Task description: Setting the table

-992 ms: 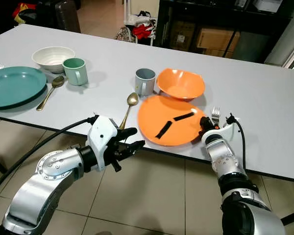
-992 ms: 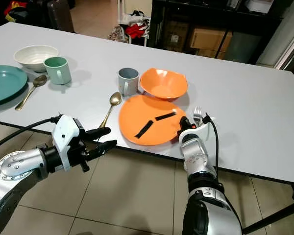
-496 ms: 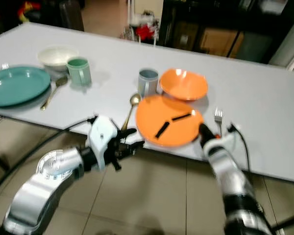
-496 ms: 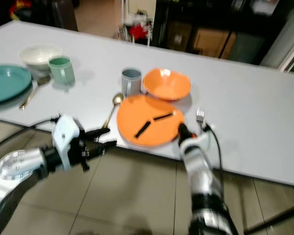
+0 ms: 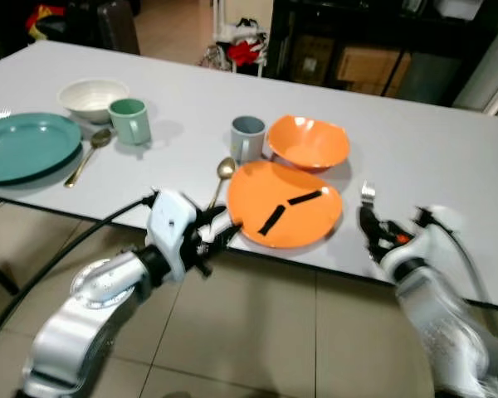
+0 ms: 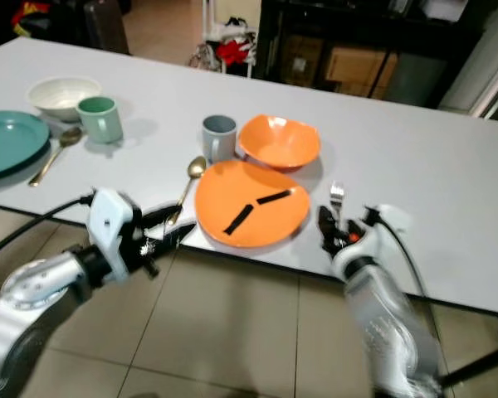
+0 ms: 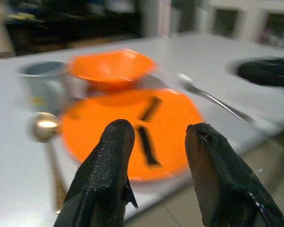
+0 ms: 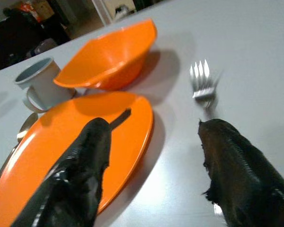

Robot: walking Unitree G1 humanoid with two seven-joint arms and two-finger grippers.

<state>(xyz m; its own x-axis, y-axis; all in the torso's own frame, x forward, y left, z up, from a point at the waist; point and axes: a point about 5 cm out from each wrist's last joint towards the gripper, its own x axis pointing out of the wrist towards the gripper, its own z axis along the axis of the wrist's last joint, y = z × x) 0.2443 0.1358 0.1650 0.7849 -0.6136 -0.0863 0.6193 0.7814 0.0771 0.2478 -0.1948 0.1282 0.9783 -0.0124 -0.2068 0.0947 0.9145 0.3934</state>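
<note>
Fork lies flat on the grey table, just right of the orange plate, tines pointing away from the robot, and the right gripper sits right at the near table edge over its handle end. In the right wrist view its two black fingers are spread wide, one over the plate rim, the other over the fork's handle; they grip nothing, though contact with the handle cannot be judged.

Over on the other side, the left gripper hovers at the near table edge, just in front of the plate's left rim. Its fingers stand parted with a clear gap and hold nothing.

On the plate itself lie two black strips, angled toward each other. Just left of the plate rests a gold spoon, bowl end away from the robot. Behind the plate stands a grey mug, with an orange bowl beside it on the right, its near rim touching or overlapping the plate's far edge.

Further left is a second setting: a teal plate at the table's near-left edge, another spoon beside it, a green mug, and a white bowl behind that. Beyond the table are dark shelves holding cardboard boxes.
</note>
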